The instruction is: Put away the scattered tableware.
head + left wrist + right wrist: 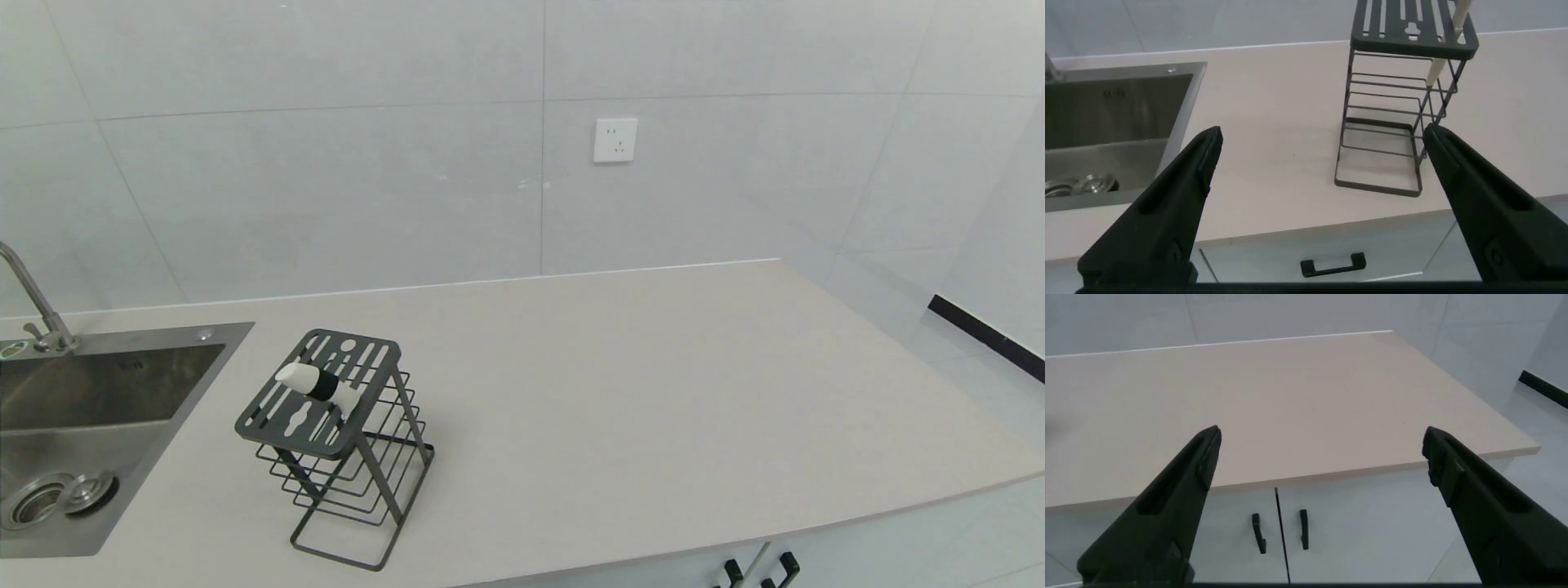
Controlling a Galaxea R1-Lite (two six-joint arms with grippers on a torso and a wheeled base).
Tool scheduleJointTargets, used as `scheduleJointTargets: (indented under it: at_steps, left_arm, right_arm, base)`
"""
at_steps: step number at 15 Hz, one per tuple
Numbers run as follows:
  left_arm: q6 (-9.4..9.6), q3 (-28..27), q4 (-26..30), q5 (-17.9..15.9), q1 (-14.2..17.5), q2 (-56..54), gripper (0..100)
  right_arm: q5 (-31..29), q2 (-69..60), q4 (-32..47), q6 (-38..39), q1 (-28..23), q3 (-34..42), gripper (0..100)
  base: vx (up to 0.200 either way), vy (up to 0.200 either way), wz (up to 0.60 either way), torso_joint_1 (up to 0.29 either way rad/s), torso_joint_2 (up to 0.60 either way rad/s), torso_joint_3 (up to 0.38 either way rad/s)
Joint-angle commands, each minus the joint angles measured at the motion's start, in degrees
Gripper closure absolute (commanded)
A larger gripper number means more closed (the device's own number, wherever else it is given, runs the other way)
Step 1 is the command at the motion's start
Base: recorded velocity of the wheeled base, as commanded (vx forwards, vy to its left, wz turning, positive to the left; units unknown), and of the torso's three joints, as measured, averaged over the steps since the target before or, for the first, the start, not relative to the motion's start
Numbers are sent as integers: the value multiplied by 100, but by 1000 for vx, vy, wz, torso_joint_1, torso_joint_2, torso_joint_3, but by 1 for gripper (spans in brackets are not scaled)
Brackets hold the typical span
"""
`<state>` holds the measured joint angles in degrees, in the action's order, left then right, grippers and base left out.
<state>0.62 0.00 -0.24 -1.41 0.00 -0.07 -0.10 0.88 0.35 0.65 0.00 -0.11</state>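
A dark wire utensil rack (pixel 339 445) stands on the beige counter (pixel 653 392) just right of the sink. A utensil with a white and black handle (pixel 310 381) sits in a slot of the rack's top plate, leaning; its pale shaft (pixel 1436 67) passes down inside the rack (pixel 1392 98). My left gripper (pixel 1319 163) hangs open in front of the counter's edge, short of the rack, nothing between its fingers. My right gripper (pixel 1323 461) is open too, held off the counter's front edge over the cabinet doors.
A steel sink (pixel 73 425) with a drain strainer (pixel 57 498) and a tap (pixel 33 302) lies at the left. A wall socket (pixel 615 140) sits on the tiled back wall. Cabinet doors with black handles (pixel 1282 531) are below the counter (pixel 1257 408).
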Motion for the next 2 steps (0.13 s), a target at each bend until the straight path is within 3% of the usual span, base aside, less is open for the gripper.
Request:
scheduleJointTargets:
  at_steps: [1, 2]
  left_arm:
    - [-1, 0, -2, 1, 0, 7, 0]
    - [-1, 0, -2, 1, 0, 7, 0]
  right_arm:
    - [1, 0, 0, 6, 0, -7, 0]
    - [1, 0, 0, -3, 0, -7, 0]
  base:
    - [0, 0, 0, 0, 0, 0]
    - [0, 0, 0, 0, 0, 0]
